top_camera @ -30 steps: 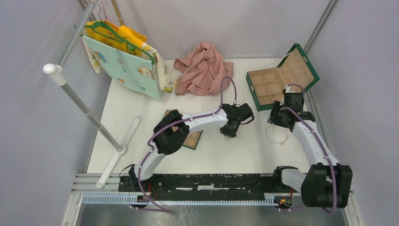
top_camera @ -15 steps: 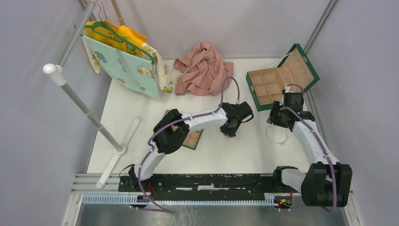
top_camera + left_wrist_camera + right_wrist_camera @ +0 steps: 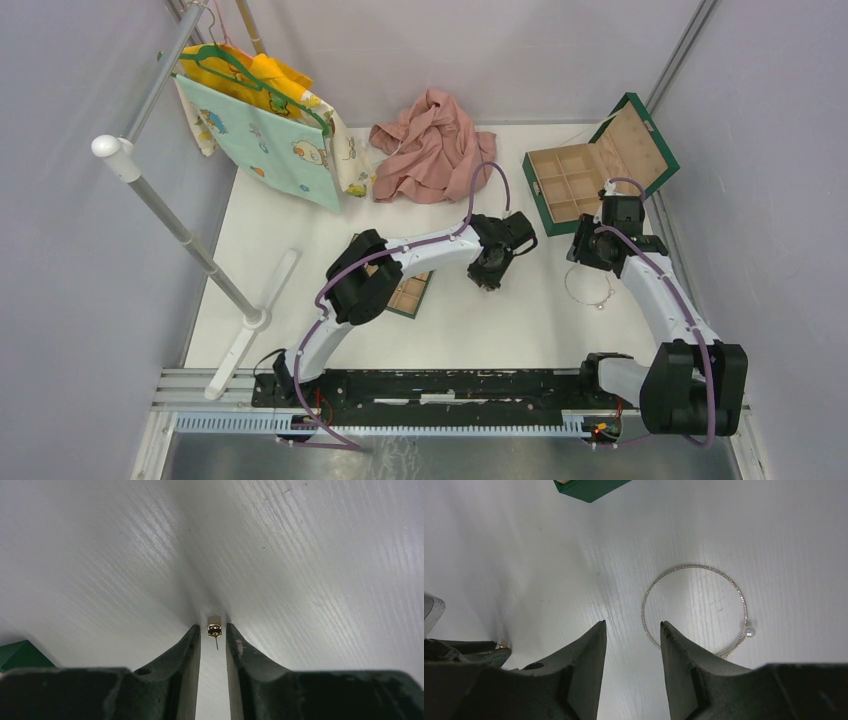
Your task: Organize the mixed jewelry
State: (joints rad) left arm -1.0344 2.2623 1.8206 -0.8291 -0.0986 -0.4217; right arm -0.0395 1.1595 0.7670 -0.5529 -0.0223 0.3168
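Note:
A tiny pale-gold stud (image 3: 214,628) with a thin pin lies on the white table right between the tips of my left gripper (image 3: 214,630). Its jaws are open only narrowly, with a sliver of gap on each side of the stud. From above, the left gripper (image 3: 487,276) points down at mid-table. The thin silvery wire loop (image 3: 694,609), with a small pearl (image 3: 749,632) on it, lies flat just ahead of my right gripper (image 3: 633,624). That gripper is open and empty, and its right finger (image 3: 684,655) covers the loop's near edge. The loop (image 3: 588,288) sits beside the right gripper (image 3: 585,258).
A green box (image 3: 592,165) with tan compartments stands open at the back right; its corner (image 3: 589,487) shows ahead of the right gripper. A tan compartmented tray (image 3: 408,294) lies under the left arm. A pink cloth (image 3: 430,145) and a rack of hung clothes (image 3: 265,120) are further back.
The left wrist has edged slightly toward the back of the table. The right arm and the wire loop have not moved.

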